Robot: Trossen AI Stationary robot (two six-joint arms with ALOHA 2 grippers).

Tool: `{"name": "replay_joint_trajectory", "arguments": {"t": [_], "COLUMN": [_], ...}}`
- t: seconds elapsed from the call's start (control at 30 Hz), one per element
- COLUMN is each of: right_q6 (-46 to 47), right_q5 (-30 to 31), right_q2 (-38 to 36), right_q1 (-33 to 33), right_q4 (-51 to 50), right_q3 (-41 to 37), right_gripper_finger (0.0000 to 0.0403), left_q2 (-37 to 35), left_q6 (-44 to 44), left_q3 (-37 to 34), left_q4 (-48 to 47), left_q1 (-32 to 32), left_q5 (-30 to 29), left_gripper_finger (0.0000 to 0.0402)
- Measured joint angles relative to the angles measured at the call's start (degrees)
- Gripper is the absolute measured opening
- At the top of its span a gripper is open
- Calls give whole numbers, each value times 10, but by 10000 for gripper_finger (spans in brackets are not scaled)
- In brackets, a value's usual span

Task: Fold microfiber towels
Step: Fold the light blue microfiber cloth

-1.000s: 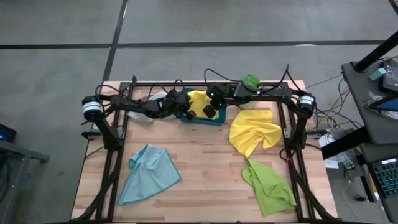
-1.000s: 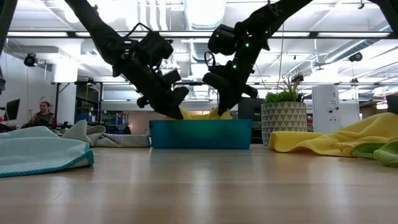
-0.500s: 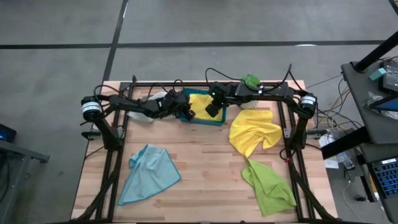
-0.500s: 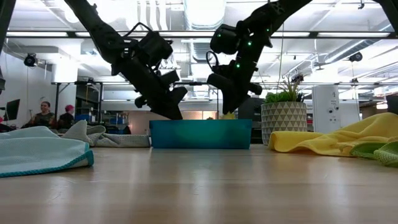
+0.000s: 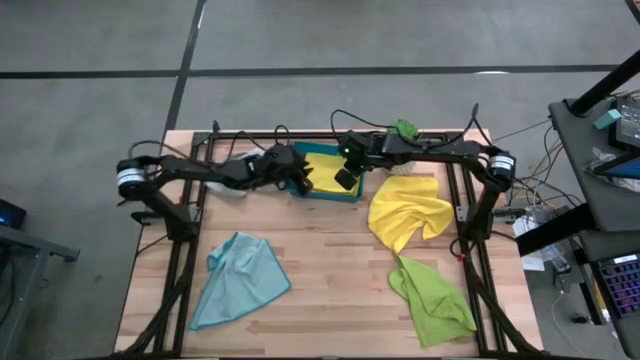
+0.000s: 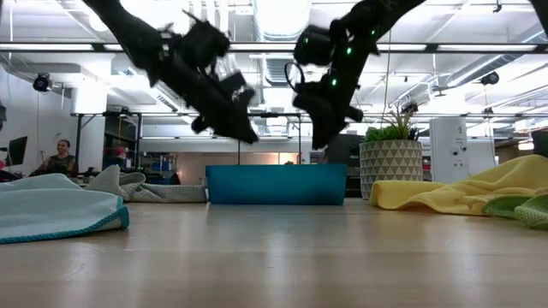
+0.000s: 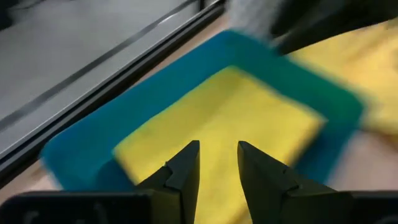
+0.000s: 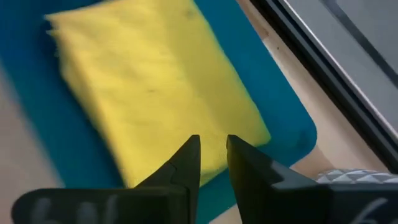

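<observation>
Two grippers hang over the teal tray (image 5: 345,192) at the desk's far edge, and both have lifted since a second ago: in the low view they then dipped behind the tray's wall, and now the left gripper (image 6: 244,130) and the right gripper (image 6: 325,137) are clear above its rim. The left arm's shoulder has also drawn back toward the desk's left edge. Each wrist view shows its pair of fingers (image 7: 186,167) (image 8: 186,163) set a narrow gap apart with nothing between them, looking down on the tray.

A folded yellow towel (image 5: 322,160) lies flat inside the tray; earlier a yellow edge poked above the tray wall in the low view, and now none does. The other towels lie as before: a crumpled yellow one (image 5: 405,212) near the right edge, a lime one (image 5: 432,298) at the near right corner, touching it, a light blue one (image 5: 238,278) near the near left corner, and a grey one (image 6: 120,182) at the far edge, left of the tray. The potted plant (image 6: 390,164) stands at the far edge, right of the tray.
</observation>
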Motion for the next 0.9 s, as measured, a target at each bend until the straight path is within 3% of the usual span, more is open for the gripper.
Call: {"name": "replay_joint_trajectory", "arguments": {"t": [0.13,0.3,0.43,0.7,0.9], "right_q6": [-16,-24,-27,-26,-11], "right_q5": [-2,0,0,0,-2], "right_q2": [-29,-65,-81,-86,-86], "right_q1": [46,126,187,268,288], "right_q4": [3,39,80,183,235], "right_q3": [-2,-26,-57,-118,-148], "right_gripper_finger": [68,68,68,68,68], "left_q2": [-65,-127,-138,-96,-2], "left_q6": [-2,-33,-92,-287,-394], "left_q3": [-5,-25,-29,-26,62], "left_q4": [-20,-31,-63,-186,-308], "left_q1": [-43,-142,-228,-393,-490], "left_q5": [43,44,47,36,27], "left_gripper_finger": [93,93,93,93,93]}}
